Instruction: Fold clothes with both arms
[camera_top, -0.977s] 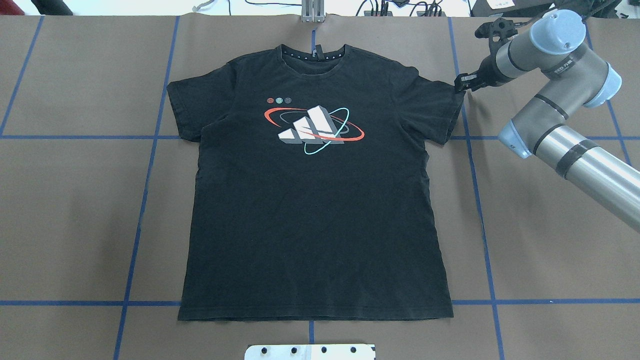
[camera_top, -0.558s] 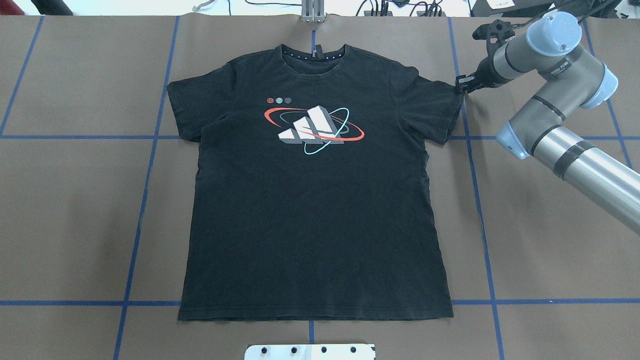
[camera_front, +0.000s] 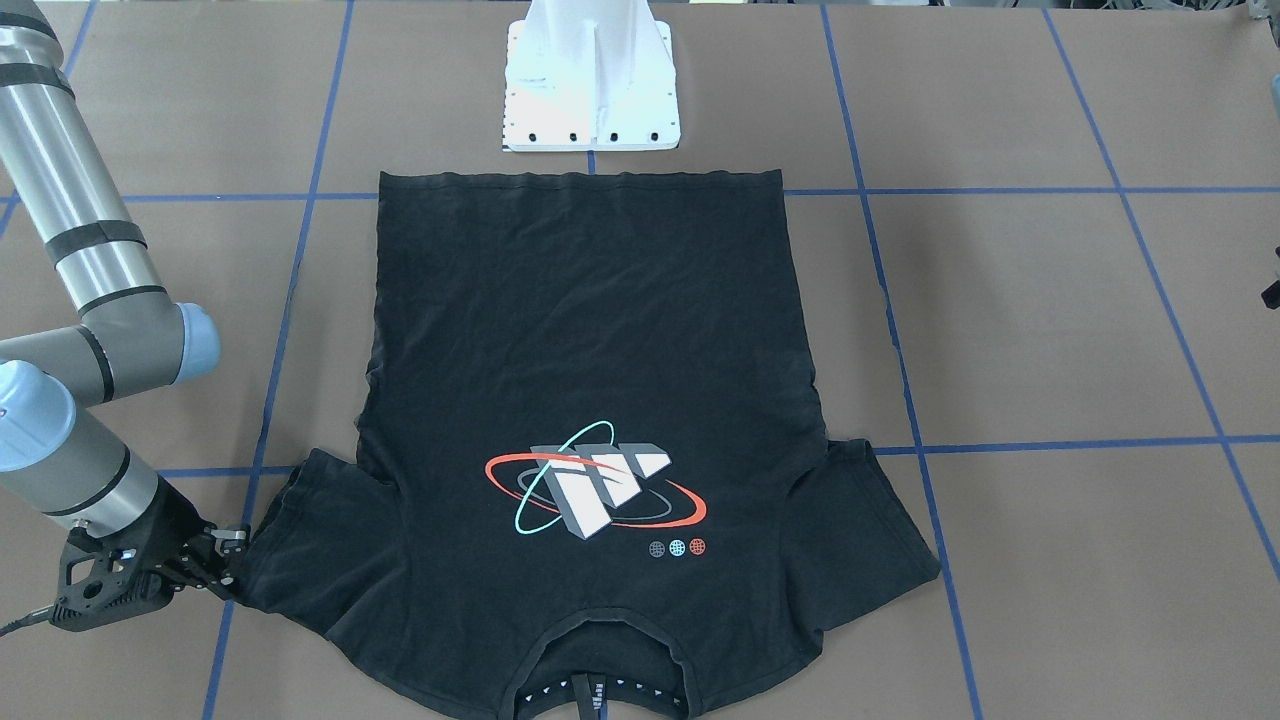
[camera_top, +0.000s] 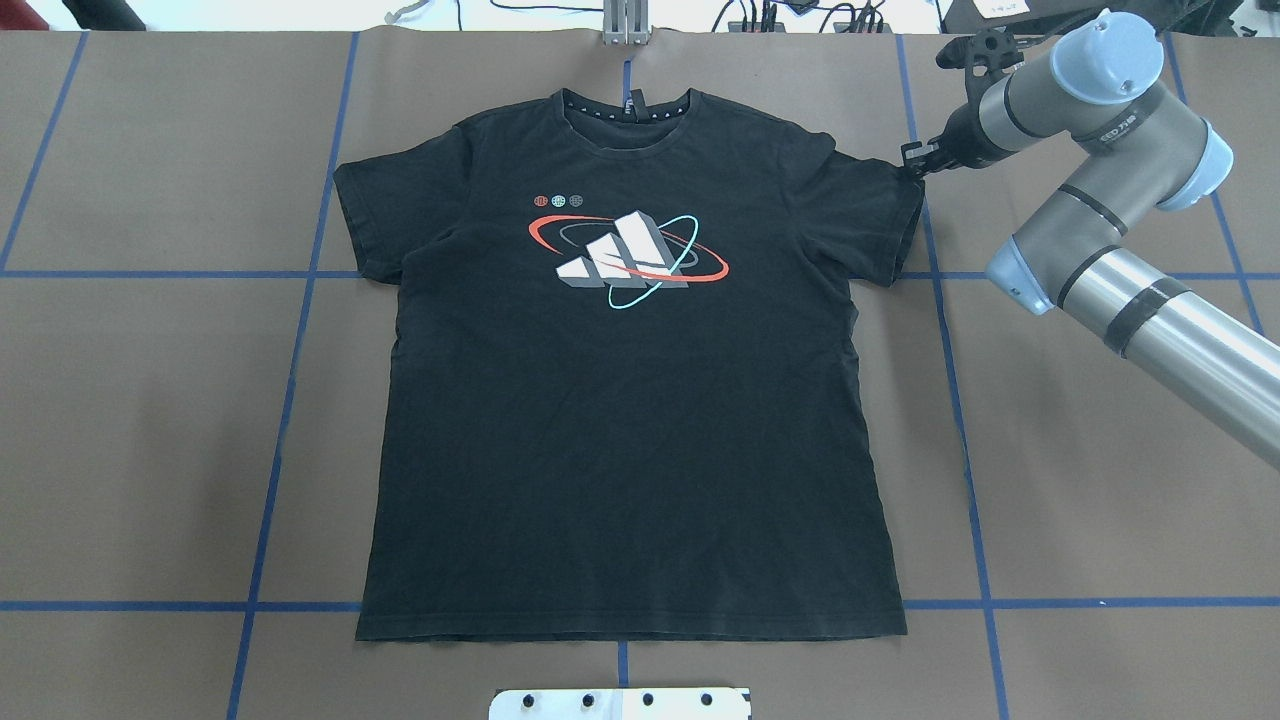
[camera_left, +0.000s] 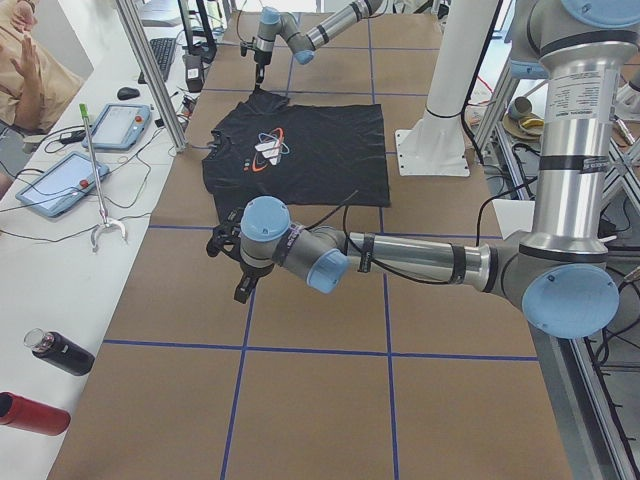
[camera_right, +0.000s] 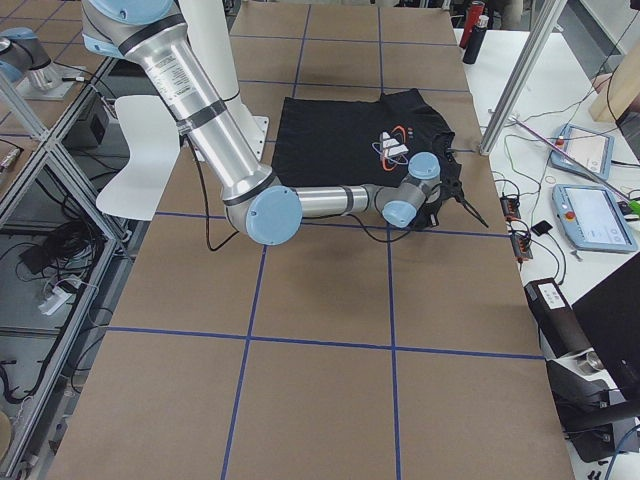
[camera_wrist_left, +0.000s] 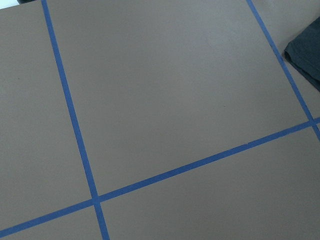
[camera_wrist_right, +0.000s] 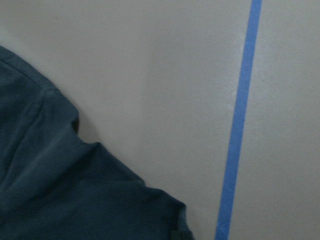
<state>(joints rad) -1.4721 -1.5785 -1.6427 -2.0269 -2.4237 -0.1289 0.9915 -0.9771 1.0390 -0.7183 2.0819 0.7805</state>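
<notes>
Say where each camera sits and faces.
Overhead: behind the robot, facing forward-down on the T-shirt; right arm enters right.
Front-facing: across the table, facing the base; right gripper at left.
Exterior left: left table end; left arm nearest.
Exterior right: opposite end; right arm nearest.
Left wrist: down on table, T-shirt corner.
Right wrist: down on a sleeve.
Shared: overhead and front-facing both show the logo.
</notes>
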